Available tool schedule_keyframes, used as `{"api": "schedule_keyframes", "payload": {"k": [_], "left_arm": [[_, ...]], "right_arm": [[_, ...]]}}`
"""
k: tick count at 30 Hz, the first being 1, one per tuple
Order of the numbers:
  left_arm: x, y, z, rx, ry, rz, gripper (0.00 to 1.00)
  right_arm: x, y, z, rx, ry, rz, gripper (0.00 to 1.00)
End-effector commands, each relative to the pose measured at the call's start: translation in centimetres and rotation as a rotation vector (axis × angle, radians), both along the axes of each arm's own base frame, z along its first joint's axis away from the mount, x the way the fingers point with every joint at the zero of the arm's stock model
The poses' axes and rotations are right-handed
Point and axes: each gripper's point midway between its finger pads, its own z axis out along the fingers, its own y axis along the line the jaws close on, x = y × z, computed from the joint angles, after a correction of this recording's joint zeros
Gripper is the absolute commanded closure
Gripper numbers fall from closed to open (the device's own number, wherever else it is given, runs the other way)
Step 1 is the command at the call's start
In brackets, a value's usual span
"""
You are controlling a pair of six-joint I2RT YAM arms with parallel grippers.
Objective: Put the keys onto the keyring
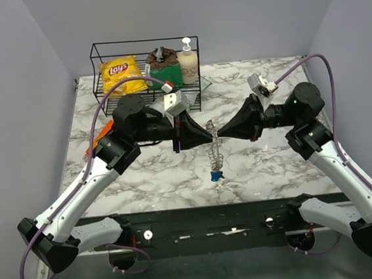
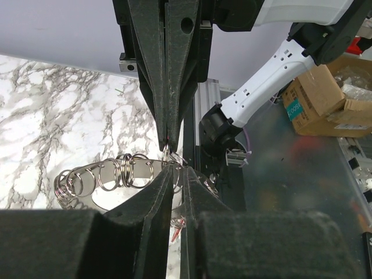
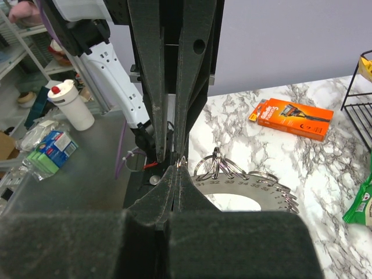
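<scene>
The keyring is a flat metal ring-shaped plate stamped with numbers and hung with several split rings. In the top view it dangles between both grippers above mid-table, with a blue-headed key at its lower end. A red-headed key shows below the left fingers. No green key is visible. My left gripper and right gripper meet tip to tip. The left is starting to open; the right is shut on a small split ring at the top of the bunch.
A black wire basket at the back holds a Lay's bag, a brown item and a soap bottle. An orange flat packet lies at the table's left, partly under the left arm.
</scene>
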Motion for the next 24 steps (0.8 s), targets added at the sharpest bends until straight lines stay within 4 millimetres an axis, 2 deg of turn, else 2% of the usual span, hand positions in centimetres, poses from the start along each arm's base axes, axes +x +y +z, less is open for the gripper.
{"api": "schedule_keyframes", "payload": {"k": [1, 11, 21, 23, 24], "left_arm": [[-0.5, -0.3, 1.3, -0.024, -0.026, -0.036, 0.75], [0.2, -0.7, 0.5, -0.001, -0.015, -0.019, 0.74], [0.8, -1.0, -0.1, 0.02, -0.008, -0.008, 0.92], [0.8, -1.0, 0.0, 0.018, -0.01, -0.008, 0.92], [0.7, -0.9, 0.1, 0.017, -0.014, -0.006, 0.87]], "right_arm": [[0.0, 0.1, 0.6, 0.018, -0.028, -0.003, 0.99], [0.1, 0.1, 0.5, 0.015, -0.024, -0.002, 0.99], [0.1, 0.1, 0.5, 0.014, -0.024, -0.005, 0.99], [0.1, 0.1, 0.4, 0.013, -0.024, -0.005, 0.99], [0.0, 0.1, 0.5, 0.013, -0.026, -0.007, 0.99]]}}
